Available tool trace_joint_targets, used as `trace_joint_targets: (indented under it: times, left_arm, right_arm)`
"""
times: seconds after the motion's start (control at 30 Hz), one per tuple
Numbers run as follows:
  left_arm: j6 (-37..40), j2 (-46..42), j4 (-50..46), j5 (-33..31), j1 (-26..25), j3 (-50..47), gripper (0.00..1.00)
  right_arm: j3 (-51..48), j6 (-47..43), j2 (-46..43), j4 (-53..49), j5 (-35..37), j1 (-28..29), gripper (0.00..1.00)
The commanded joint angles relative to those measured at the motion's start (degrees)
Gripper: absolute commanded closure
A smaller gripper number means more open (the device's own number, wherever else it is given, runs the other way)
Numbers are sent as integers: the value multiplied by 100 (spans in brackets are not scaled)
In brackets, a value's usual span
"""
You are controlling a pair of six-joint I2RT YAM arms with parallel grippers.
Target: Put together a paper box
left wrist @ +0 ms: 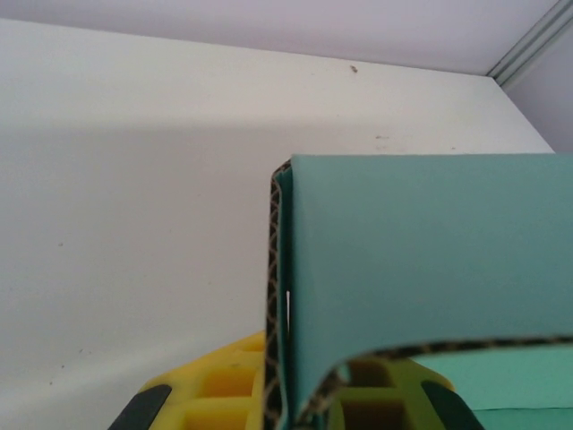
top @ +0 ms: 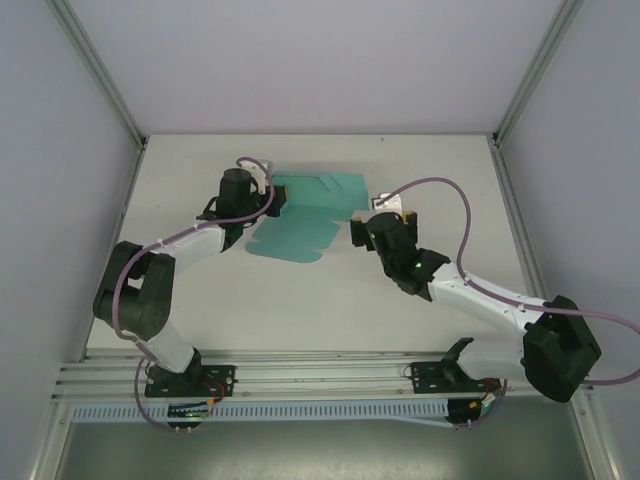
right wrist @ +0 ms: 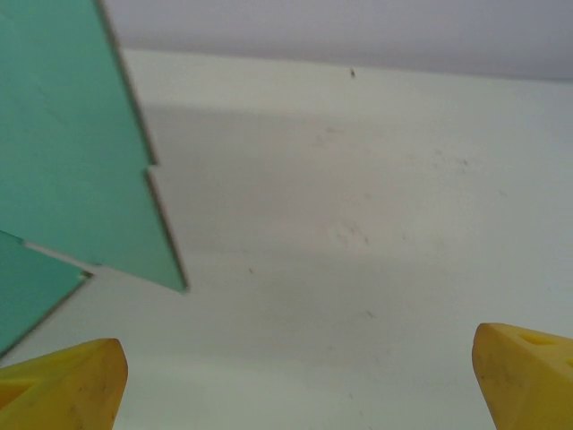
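White table, grey walls around. Paper box: teal card, partly folded, far-centre between arms. Left gripper pinching card's folded left edge. Right gripper spread wide, empty, just beside card's right edge.

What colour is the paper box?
The paper box is teal green; clearest in the left wrist view.
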Motion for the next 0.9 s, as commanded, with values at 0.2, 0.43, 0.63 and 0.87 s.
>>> trace_joint_targets:
  times: [0.2, 0.43, 0.63, 0.87]
  left_arm:
    - [352, -114, 393, 589, 1, -27, 100]
    - [462, 79, 235, 558, 0, 40, 100]
    - [566, 133, 180, 425, -7, 43, 100]
    - [799, 78, 97, 142, -16, 2, 100]
  right_arm:
    - [282, -43, 498, 517, -362, -406, 1]
    - [710, -313, 713, 695, -1040, -376, 1]
    - [1110, -260, 1004, 311, -1034, -280, 1]
    - [1830, -49, 1621, -479, -95, -90, 1]
